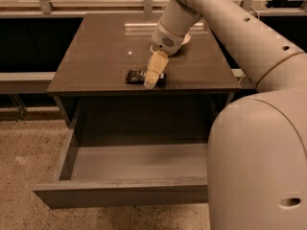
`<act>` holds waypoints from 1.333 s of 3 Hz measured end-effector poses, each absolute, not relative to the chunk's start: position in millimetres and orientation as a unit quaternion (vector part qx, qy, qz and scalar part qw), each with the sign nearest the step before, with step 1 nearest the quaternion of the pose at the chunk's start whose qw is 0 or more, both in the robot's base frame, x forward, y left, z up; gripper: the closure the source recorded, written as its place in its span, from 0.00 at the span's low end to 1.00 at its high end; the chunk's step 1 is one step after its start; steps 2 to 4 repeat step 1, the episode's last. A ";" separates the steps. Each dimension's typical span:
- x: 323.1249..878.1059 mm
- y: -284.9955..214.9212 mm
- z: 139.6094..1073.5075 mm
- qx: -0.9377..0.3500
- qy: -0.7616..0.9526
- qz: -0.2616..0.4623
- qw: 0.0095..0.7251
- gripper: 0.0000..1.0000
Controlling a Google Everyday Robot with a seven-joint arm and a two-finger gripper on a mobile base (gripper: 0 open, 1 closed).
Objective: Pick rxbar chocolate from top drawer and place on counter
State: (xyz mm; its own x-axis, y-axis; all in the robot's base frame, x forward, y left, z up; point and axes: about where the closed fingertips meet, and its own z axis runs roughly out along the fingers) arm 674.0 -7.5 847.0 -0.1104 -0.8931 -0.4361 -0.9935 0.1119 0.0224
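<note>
The rxbar chocolate (135,75), a small flat black wrapper with white print, lies flat on the counter (96,56) near its front edge. My gripper (152,80) points down at the bar's right half and covers that end. I cannot see whether it touches the bar. The top drawer (120,193) is pulled far out below the counter, and its grey inside shows nothing in it.
A white bowl (186,40) sits on the counter behind my wrist, mostly hidden by it. My arm's large body (259,162) fills the lower right and covers the drawer's right end. A speckled floor (24,147) lies to the left.
</note>
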 end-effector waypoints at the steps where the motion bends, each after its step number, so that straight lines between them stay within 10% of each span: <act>1: 674.0 -7.5 847.0 -0.648 0.728 0.157 0.160 0.00; 4: 674.0 -7.5 847.0 -0.648 0.728 0.157 0.160 0.00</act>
